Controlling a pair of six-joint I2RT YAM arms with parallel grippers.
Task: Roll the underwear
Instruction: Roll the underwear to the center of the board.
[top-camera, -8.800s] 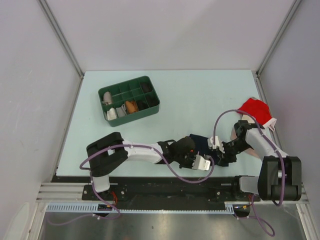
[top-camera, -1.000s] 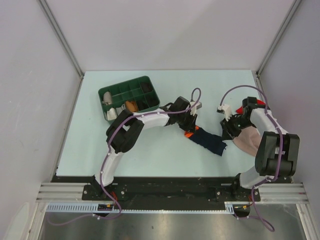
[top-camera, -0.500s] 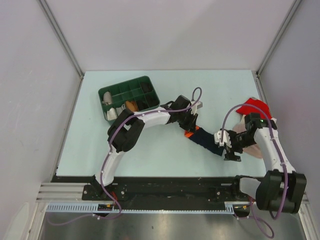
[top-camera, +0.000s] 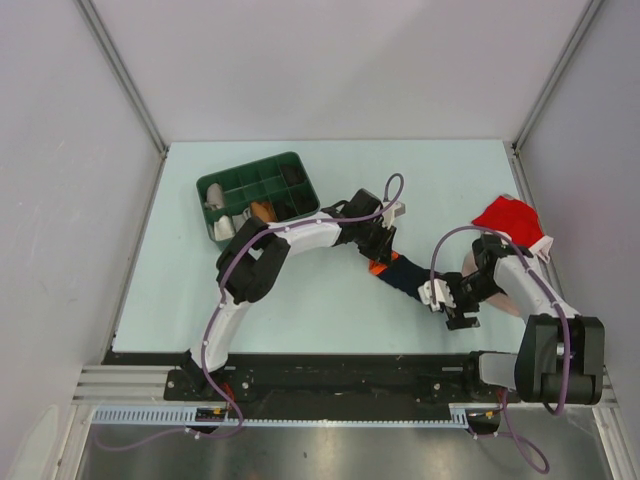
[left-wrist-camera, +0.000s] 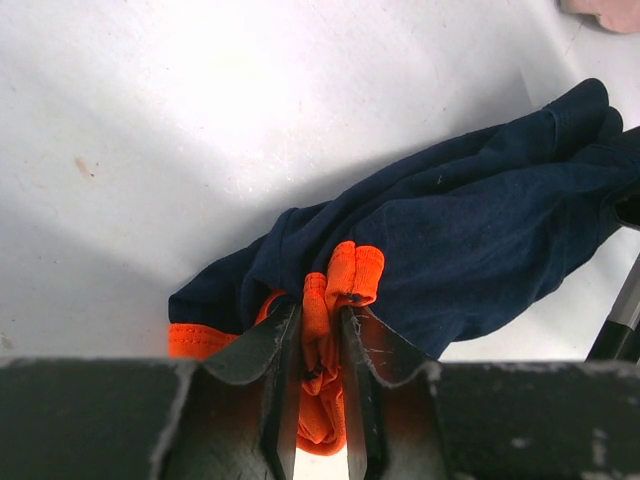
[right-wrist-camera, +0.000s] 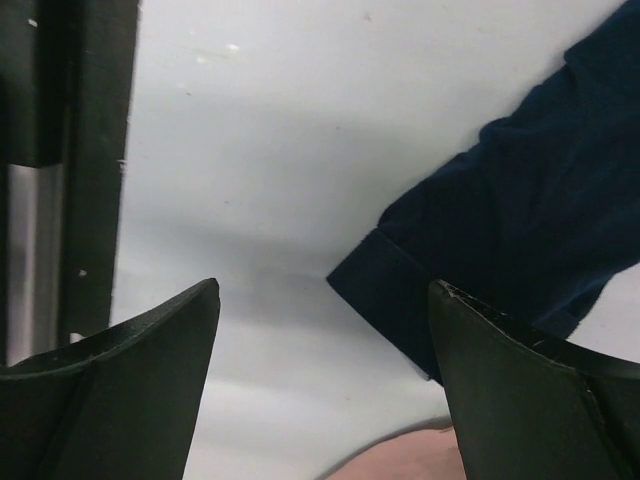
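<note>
The underwear (top-camera: 410, 278) lies stretched out, bunched and narrow, on the table's middle: navy fabric with orange trim (top-camera: 377, 266) at its far-left end. My left gripper (top-camera: 379, 250) is shut on that orange trim (left-wrist-camera: 322, 330); in the left wrist view the navy body (left-wrist-camera: 450, 220) runs away to the upper right. My right gripper (top-camera: 446, 302) stands open at the near-right end of the underwear. In the right wrist view its jaws (right-wrist-camera: 325, 290) are spread wide with bare table between them, and the navy hem (right-wrist-camera: 520, 220) lies just ahead of the right finger, not gripped.
A green divided tray (top-camera: 265, 232) holding small rolled items stands at the back left. A red cloth (top-camera: 507, 215) lies at the right edge, with a beige-pink cloth (top-camera: 468, 265) partly under my right arm and showing under the jaws (right-wrist-camera: 400, 460).
My right gripper has opened wide and turned a little, staying at the underwear's near-right end. My left gripper has kept its hold on the orange trim.
</note>
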